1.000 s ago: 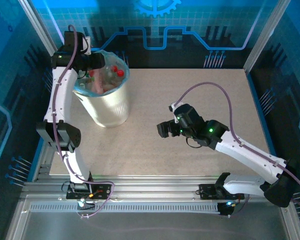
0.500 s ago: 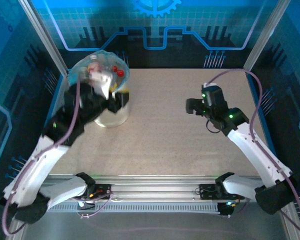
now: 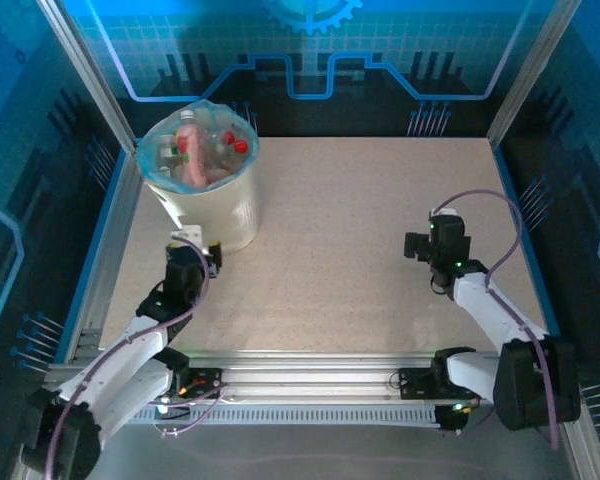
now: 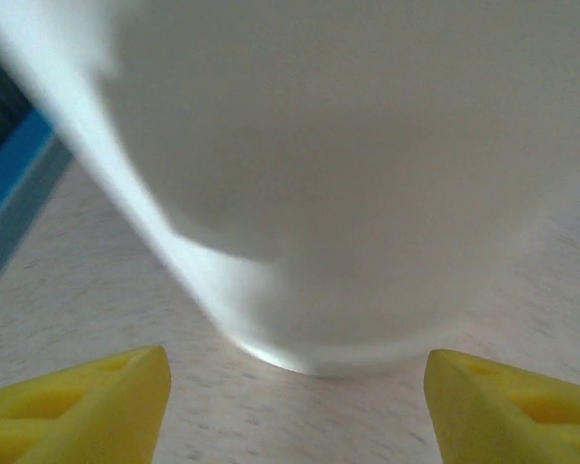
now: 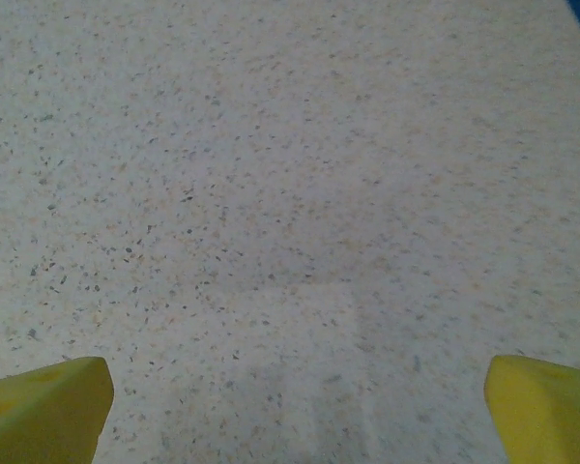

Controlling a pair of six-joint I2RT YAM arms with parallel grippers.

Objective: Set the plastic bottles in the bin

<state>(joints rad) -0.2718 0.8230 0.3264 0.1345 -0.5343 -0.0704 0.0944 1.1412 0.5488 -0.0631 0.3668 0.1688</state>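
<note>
White bin (image 3: 225, 212), left gripper (image 3: 198, 248) near, speckled table (image 3: 340, 230)

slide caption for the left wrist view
Open left pincer facing the base of the white round plastic bin on speckled tabletop

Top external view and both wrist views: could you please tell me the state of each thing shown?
bin: upright, lined, partly filled.
plastic bottles: piled inside the bin.
left gripper: open, empty, facing the bin's base.
right gripper: open, empty, over the bare table.
</note>
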